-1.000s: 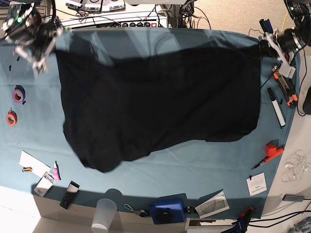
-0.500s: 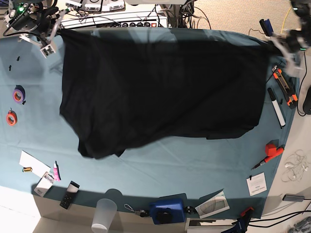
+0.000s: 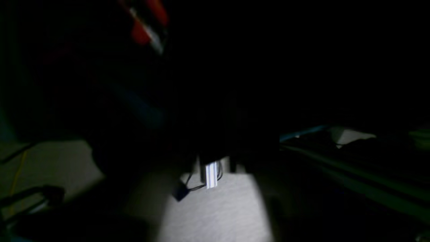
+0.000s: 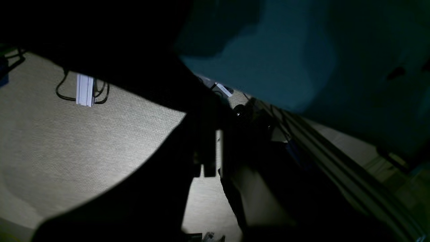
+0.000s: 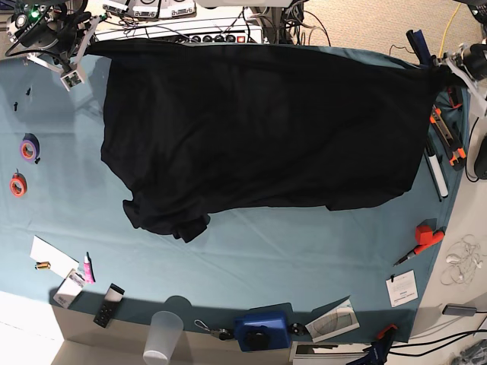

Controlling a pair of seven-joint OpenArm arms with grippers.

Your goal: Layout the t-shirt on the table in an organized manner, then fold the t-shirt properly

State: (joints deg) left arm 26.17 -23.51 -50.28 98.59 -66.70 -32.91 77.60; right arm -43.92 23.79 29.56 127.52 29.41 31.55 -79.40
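Note:
The black t-shirt (image 5: 259, 129) is stretched wide across the far half of the teal table (image 5: 304, 258), its lower left corner bunched up. The top left corner runs to my right gripper (image 5: 80, 53), which is shut on it. In the right wrist view black cloth (image 4: 117, 50) leads down to the dark fingers (image 4: 205, 161) above the floor. At the far right the other corner tapers to a point at my left gripper (image 5: 449, 68). The left wrist view is almost black, so its jaws cannot be made out. No print or label shows.
Purple (image 5: 29, 148) and orange (image 5: 17, 184) tape rolls lie at the left edge. A marker (image 5: 434, 167), an orange-handled tool (image 5: 450, 144) and a red tool (image 5: 428, 236) lie along the right. A plastic cup (image 5: 163, 334) and blue box (image 5: 261, 328) stand at the near edge.
Both arms have pulled the shirt toward the far edge and spread it wider. The hanging lower left corner has swung up and to the right.

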